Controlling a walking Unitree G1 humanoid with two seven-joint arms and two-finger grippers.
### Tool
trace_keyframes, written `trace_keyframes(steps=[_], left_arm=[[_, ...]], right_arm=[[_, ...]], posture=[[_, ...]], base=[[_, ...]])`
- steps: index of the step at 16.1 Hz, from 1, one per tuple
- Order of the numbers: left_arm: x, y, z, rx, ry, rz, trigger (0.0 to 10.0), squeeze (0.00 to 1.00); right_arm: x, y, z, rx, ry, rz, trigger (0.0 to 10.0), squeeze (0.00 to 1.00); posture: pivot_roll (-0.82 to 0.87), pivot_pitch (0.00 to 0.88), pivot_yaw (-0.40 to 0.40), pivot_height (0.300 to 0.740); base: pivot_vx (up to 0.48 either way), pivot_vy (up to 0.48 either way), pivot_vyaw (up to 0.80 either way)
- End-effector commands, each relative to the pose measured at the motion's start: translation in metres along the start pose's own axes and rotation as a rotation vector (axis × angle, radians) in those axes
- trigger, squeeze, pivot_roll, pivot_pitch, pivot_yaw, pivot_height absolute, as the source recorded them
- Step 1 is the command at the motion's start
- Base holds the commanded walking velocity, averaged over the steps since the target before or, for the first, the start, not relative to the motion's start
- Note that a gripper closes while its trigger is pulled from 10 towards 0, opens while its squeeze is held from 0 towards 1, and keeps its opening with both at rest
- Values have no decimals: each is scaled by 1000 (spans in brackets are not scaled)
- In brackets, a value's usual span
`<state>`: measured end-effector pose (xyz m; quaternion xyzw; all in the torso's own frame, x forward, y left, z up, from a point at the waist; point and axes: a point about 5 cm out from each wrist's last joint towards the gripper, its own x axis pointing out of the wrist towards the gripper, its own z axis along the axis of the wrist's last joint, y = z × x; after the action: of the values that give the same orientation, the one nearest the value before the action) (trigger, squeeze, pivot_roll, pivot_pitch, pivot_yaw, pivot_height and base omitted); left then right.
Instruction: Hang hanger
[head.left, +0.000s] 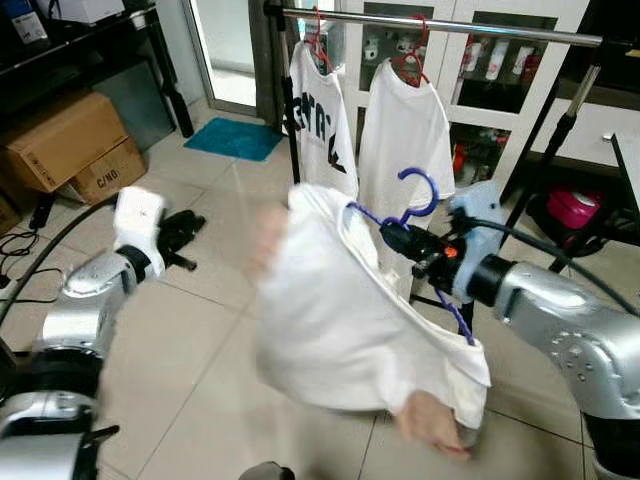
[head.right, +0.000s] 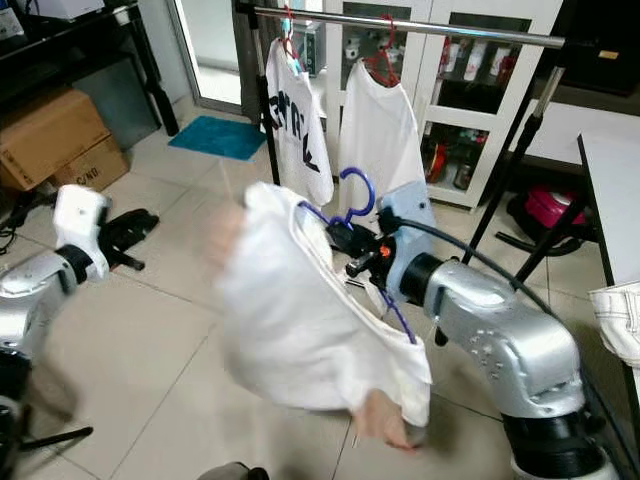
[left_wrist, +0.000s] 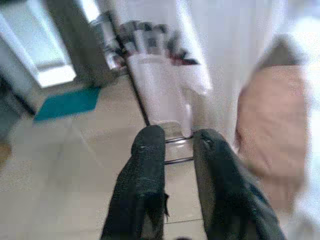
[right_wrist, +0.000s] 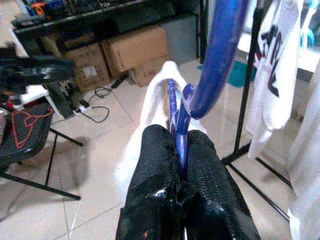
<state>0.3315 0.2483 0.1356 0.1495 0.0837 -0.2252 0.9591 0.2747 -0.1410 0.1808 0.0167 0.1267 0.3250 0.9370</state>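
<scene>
A blue plastic hanger (head.left: 418, 192) carries a white shirt (head.left: 340, 310) that hangs blurred below it. My right gripper (head.left: 398, 238) is shut on the blue hanger's neck (right_wrist: 180, 135), just under the hook, in front of the clothes rail (head.left: 440, 26). Two white shirts on red hangers (head.left: 408, 66) hang on that rail. A tan-pink sleeve hangs at the shirt's lower edge, and a second blurred sleeve (head.left: 268, 240) is at its left side. My left gripper (head.left: 180, 235) is out to the left over the floor, its fingers (left_wrist: 145, 170) close together with nothing between them.
Cardboard boxes (head.left: 70, 145) stand at the left under a black shelf. A teal mat (head.left: 235, 138) lies by the doorway. The rail's black legs (head.left: 555, 130) slant down on the right beside a pink object (head.left: 575, 205). A white cabinet with glass doors stands behind the rail.
</scene>
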Motion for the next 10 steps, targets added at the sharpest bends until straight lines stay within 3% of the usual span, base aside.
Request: trace_keyframes(steps=[1,3,6,7,8,9,10], left_arm=[[2,-9,4,101,11,-92,10000,1000],[8,-40,14,234,-12,-342,10000,1000],[17,-73,19,303,-48,-543,10000,1000],[27,-91,22,411,-85,-621,10000,1000],[32,-98,23,464,-101,-645,10000,1000],[38,-106,28,544,-140,-680,10000,329],[43,-113,33,604,-180,-690,10000,0]], right_arm=[[4,2,11,-31,-35,-15,10000,0],[11,3,12,-48,-24,-41,10000,0],[15,9,14,-57,-20,-24,10000,0],[18,13,16,-66,-22,-16,10000,0],[19,15,17,-70,-25,-11,10000,0],[21,18,18,-73,-30,-2,10000,0],[23,20,18,-74,-32,4,10000,0]], posture=[[-89,0,86,740],[-92,0,88,740],[-92,0,88,740],[-104,0,91,740],[-105,0,91,740],[-108,0,92,740],[-109,0,93,740]], base=[[0,0,0],[0,0,0],[0,0,0],[0,0,0],[0,0,0],[0,0,0],[0,0,0]])
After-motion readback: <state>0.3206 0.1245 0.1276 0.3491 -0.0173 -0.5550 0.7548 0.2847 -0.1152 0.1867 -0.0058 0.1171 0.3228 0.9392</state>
